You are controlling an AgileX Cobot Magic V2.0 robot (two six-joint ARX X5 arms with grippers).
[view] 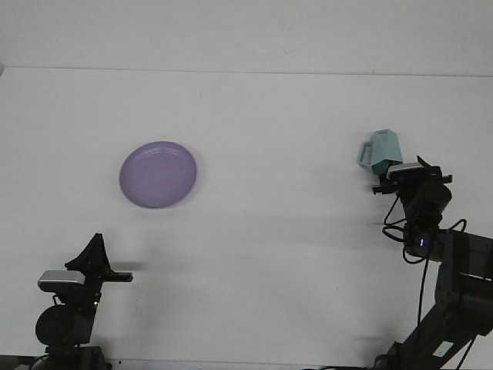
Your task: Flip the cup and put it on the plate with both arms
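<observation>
A white tabletop (262,123) is carrying two things well apart. On the left a round purple plate (158,174) is lying flat, and nothing is sitting in it. On the right a pale teal cup (381,153) with flat, angular sides is lying on its side, its wide mouth facing the near side and its closed base facing the far side; its handle is sticking out to the left.

The right pincer (408,167) is hanging just on the near side of the cup, its head overlapping the cup's near lower edge in the front view. Whether it is touching the cup cannot be told, and how wide its fingers are standing cannot be told either, since the dark head is hiding them. The right arm is rising from the near right corner.

The left pincer (95,248) is resting low at the near left, well apart from the plate, its dark fingers coming together in one point with nothing between them.
</observation>
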